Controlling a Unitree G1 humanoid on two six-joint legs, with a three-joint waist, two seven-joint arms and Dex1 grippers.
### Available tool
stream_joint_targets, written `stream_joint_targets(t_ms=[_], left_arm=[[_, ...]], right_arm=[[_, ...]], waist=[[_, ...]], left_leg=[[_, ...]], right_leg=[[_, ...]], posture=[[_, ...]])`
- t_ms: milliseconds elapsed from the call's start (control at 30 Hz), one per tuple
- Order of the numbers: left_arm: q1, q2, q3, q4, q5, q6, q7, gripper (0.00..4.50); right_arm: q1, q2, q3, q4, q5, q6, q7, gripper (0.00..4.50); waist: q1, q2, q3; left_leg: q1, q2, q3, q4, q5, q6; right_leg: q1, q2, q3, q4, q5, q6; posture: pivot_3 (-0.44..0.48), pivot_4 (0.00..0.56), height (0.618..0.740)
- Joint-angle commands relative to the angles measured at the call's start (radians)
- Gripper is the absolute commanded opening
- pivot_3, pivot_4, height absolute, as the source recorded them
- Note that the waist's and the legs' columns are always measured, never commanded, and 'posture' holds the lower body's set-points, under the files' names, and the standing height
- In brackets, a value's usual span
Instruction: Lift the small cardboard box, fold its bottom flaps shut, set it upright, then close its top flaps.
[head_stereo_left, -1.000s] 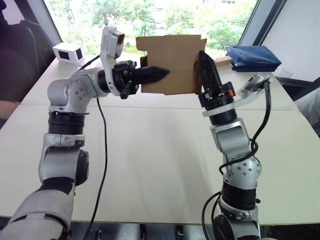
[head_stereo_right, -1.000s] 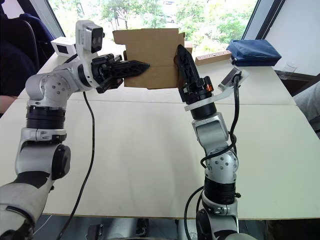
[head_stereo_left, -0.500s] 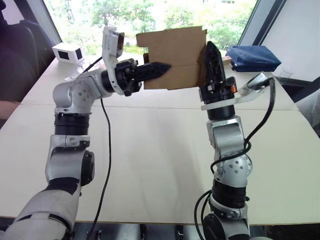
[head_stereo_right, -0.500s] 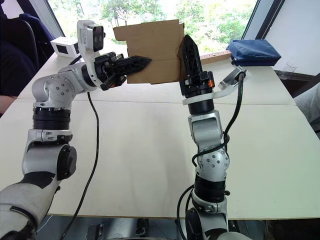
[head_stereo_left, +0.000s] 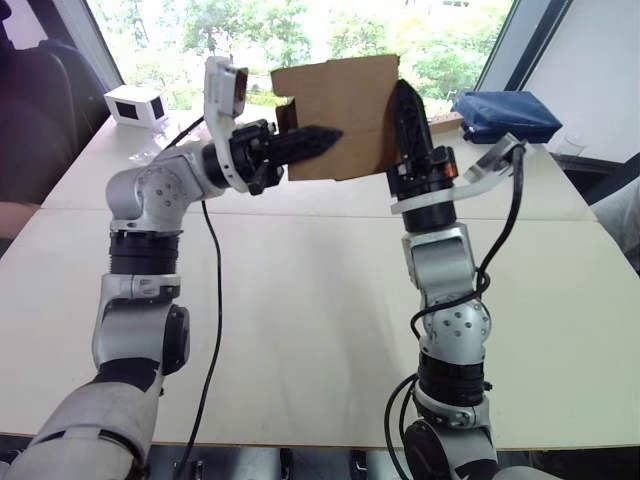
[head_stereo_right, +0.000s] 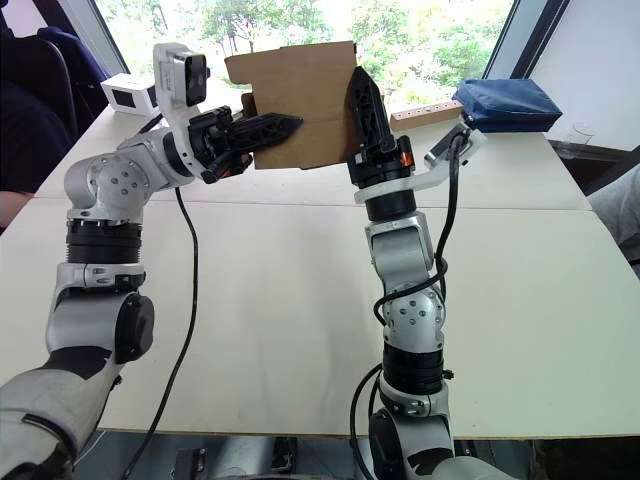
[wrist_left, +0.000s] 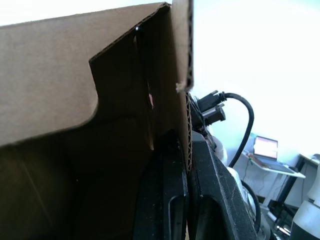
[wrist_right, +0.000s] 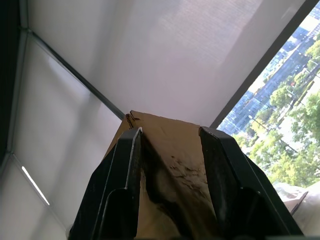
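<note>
My left claw (head_stereo_left: 312, 136) pinches the raised box (head_stereo_left: 340, 115) wall, my right claw (head_stereo_left: 405, 105) straddling its right end.

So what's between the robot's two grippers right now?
The small cardboard box, held off the table between the left gripper and right gripper, in the left eye view.

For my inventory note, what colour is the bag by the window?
Dark blue bag, clearest in the right eye view.
</note>
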Motion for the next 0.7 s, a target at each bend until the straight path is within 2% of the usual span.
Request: stream_joint_targets(t_ms=[33,333,700], left_arm=[[-0.016,0.0,-0.013,-0.015,-0.003,-0.008,-0.008,0.0],[-0.035,0.023,-0.001,0.015,-0.002,-0.01,-0.025,0.0],[-0.045,0.032,-0.001,0.02,-0.011,0.002,-0.037,0.0]], right_arm=[[0.004,0.013,0.071,-0.076,0.031,0.055,0.035,1.84],[0.089,-0.093,0.022,-0.138,0.042,0.12,0.059,1.84],[0.143,-0.115,-0.037,-0.203,0.143,0.119,0.024,1.84]], waist=[[0.0,0.0,0.0],[0.0,0.0,0.0],[0.002,0.0,0.0]], left_leg=[[0.0,0.0,0.0,0.0,0.0,0.0],[0.0,0.0,0.0,0.0,-0.001,0.002],[0.0,0.0,0.0,0.0,-0.001,0.002]], right_leg=[[0.0,0.0,0.0,0.0,0.0,0.0],[0.0,0.0,0.0,0.0,0.0,0.0],[0.0,0.0,0.0,0.0,0.0,0.0]], posture=[[0.0,0.15,0.74],[0.0,0.15,0.74],[0.0,0.15,0.74]])
